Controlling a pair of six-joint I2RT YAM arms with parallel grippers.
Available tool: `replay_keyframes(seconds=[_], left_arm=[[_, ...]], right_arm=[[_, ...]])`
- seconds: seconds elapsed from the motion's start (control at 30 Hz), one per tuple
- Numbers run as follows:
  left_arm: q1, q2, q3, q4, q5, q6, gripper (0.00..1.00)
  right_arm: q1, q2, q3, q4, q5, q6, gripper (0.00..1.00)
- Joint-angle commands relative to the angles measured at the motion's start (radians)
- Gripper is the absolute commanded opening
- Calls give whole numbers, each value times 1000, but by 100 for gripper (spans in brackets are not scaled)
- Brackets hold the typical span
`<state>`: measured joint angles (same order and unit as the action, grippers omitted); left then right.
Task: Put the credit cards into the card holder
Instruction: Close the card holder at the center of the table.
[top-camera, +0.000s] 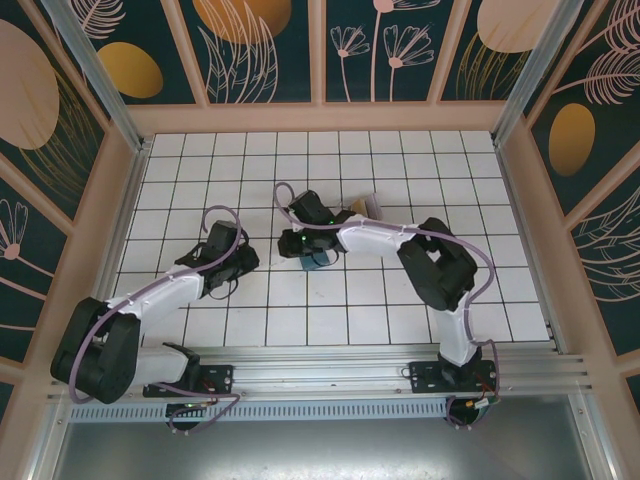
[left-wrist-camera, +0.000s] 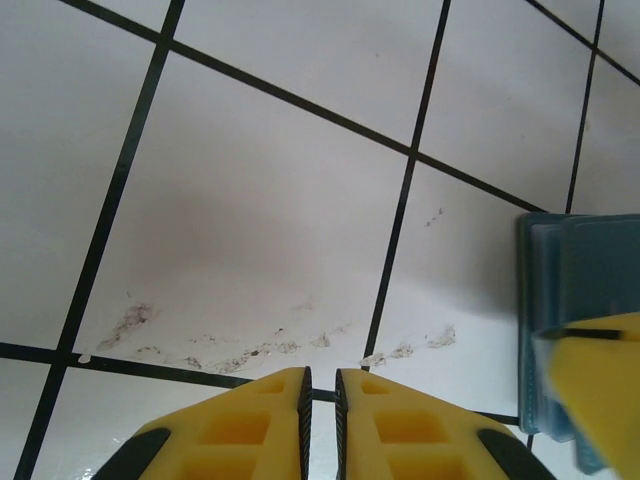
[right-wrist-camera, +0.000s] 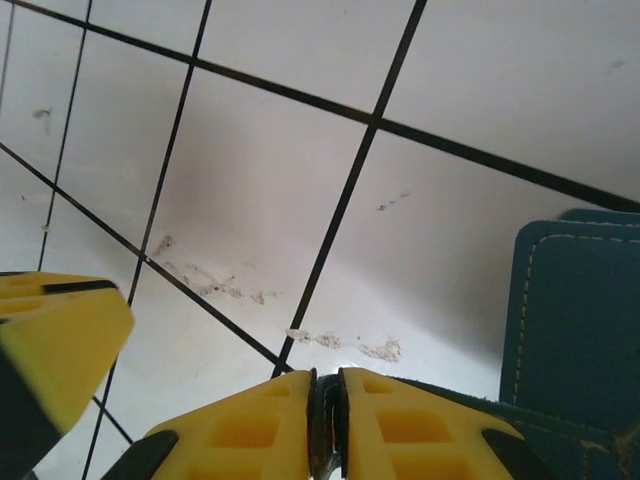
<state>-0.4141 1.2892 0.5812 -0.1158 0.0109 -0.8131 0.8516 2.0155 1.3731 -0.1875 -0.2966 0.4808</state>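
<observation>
Card holder (right-wrist-camera: 580, 320) is teal with a stitched edge, lying on the white tiled table (right-wrist-camera: 250, 170), roughly mid-table in the top view. My right gripper (right-wrist-camera: 325, 378) is right at the card holder's near edge, fingers pressed together on a thin dark strip. A teal flap of the card holder runs out from behind them, so I read it as clamped on that flap. My left gripper (left-wrist-camera: 322, 375) sits just left of the card holder and isn't touching it. Its fingers are a hair apart, a thin slit with nothing in it, and below it is bare tile with grey scuff marks (left-wrist-camera: 250, 350). In the left wrist view the card holder shows stacked teal edges, with one of my right fingers (left-wrist-camera: 600, 400) in front of them. Both grippers are low over the tile and near each other. A small tan thing (top-camera: 368, 206) lies on the far side of the card holder, beside my right arm, too small to tell if it's a card
</observation>
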Motion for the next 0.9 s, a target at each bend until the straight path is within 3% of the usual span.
replay_keyframes(seconds=[0.0,0.17,0.27,0.47,0.7,0.87], left_arm=[[0,-23,-7,14,7,2,18],[0,-34,17,22,38,20,19],[0,-37,38,17,53,44,20],[0,-36,132,-48,27,95,20],[-6,59,222,70,264,40,21],[-110,164,351,70,242,49,20]], right_arm=[[23,44,85,-11,-27,-8,18],[21,38,116,-48,-6,-30,37],[3,-3,108,-57,-35,-21,44],[-58,-162,60,-58,-53,-1,47],[-163,-259,-106,-38,6,-2,45],[-177,-270,-210,13,19,15,44]])
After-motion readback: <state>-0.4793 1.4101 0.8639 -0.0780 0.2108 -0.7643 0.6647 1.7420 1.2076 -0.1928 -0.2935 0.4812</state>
